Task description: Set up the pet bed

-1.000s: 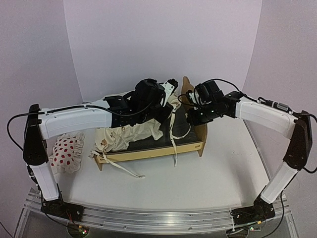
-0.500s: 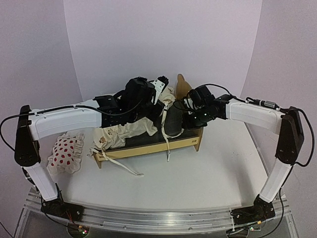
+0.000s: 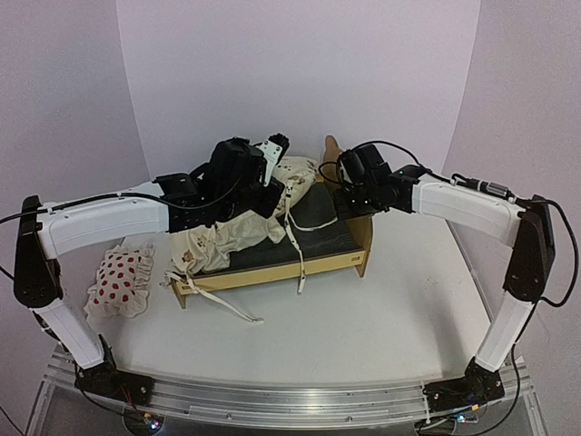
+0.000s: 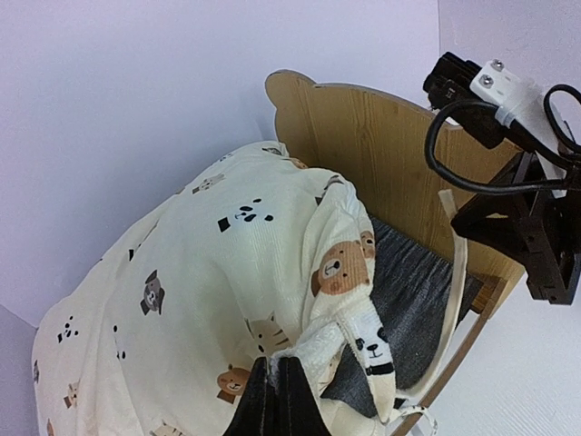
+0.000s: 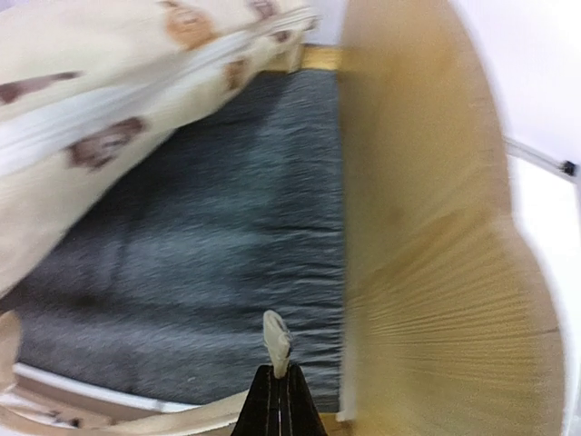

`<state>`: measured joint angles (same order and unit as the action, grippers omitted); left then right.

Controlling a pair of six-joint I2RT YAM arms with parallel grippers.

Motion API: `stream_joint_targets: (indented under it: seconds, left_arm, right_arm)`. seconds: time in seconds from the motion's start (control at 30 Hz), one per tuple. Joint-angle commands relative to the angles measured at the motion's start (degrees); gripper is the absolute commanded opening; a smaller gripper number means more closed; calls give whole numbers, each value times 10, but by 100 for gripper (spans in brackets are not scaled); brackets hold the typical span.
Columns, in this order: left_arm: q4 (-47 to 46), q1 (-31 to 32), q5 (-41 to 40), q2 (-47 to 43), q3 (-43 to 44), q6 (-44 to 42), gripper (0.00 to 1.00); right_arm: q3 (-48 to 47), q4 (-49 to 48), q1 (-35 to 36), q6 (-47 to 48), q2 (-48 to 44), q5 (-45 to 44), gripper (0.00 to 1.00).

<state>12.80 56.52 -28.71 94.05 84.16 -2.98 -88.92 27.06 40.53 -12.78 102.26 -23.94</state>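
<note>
A: The pet bed (image 3: 272, 272), where does it stand?

B: On the white table (image 3: 390, 318), between the two arms. One long side faces the bases, and the bear-eared headboard (image 3: 334, 150) stands upright at the right end.

A: And at the far left?

B: A small white pillow with red spots (image 3: 118, 282) lies on the table near the bed's left end, not on the frame.

A: Next comes the left arm. How does its tool stand?

B: The left gripper (image 4: 278, 372) reaches over the bed from the left. Its jaws are pinched tight on a fold of the cream cushion (image 4: 227, 272) printed with bear faces, and they hold that edge up near the headboard. The rest of the cushion lies crumpled over the bed's left half.

A: What shows beneath it?

B: The dark grey base (image 5: 227, 227), bare along the right half. One loose tie (image 3: 297, 245) hangs across it and over the front rail.

A: And the right arm?

B: The right gripper (image 5: 280, 381) sits low over the base, just beside the headboard's inner face. Its jaws are pressed together on a short tie end (image 5: 275, 338), which sticks out past the tips. That wrist view is blurred.
</note>
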Motion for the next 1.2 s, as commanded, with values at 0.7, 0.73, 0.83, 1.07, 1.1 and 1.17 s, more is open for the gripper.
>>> stream_joint_targets:
  seconds: [0.7,0.73,0.83,1.07,1.1,1.17]
  left_arm:
    - [-16,-10,9,-27,-9,20,0]
    - [-16,-10,10,-26,-9,20,0]
    - [-17,-10,13,-25,-8,20,0]
    - [-15,-10,19,-18,-8,23,0]
    - [-15,-10,20,-17,-7,23,0]
    - [-15,-10,24,-14,-4,23,0]
  right_arm:
    - [39,-33,49,-25,81,58,2]
    - [45,-33,51,-29,78,60,2]
    - [65,-33,56,-40,68,61,2]
    - [100,-33,63,-61,42,59,3]
    - [102,-33,65,-61,38,56,3]
    - [104,-32,66,-60,29,55,6]
